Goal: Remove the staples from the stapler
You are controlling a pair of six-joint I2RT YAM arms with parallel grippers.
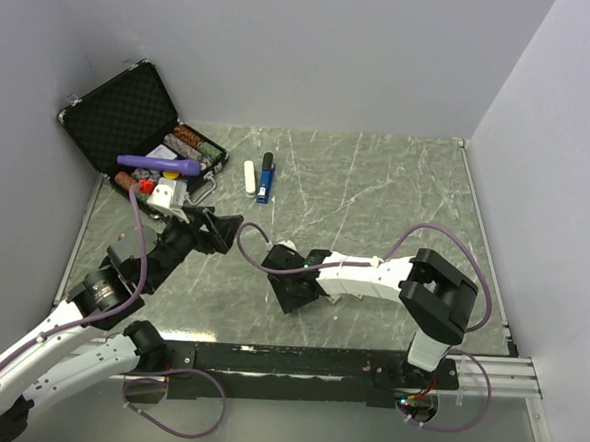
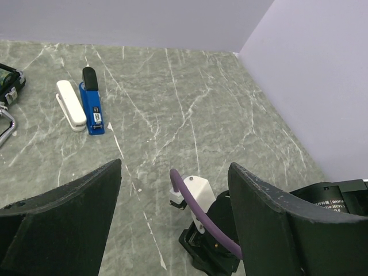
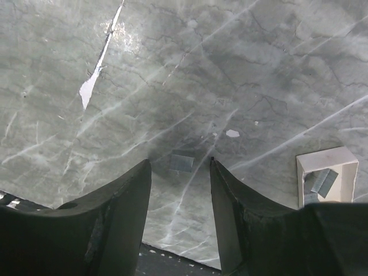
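Open black case [image 1: 121, 110] far left; white bar [image 1: 249, 178].

On the table [image 1: 397, 187], toward its far side, we find the stapler [image 1: 266, 178] with a bar [image 1: 249, 178] just beside it on its left, the two lying parallel. Farther left, in the far corner, an open case [image 1: 121, 110] has a flashlight [image 1: 158, 163] across its contents. Nearer the bases, the left gripper [image 1: 214, 231] is left of the right gripper [image 1: 293, 291]. A strip of staples [image 3: 182, 162] lies on the table between the right one's fingertips, and a small open box [image 3: 325, 160] holding more staples sits to its right in that wrist view.
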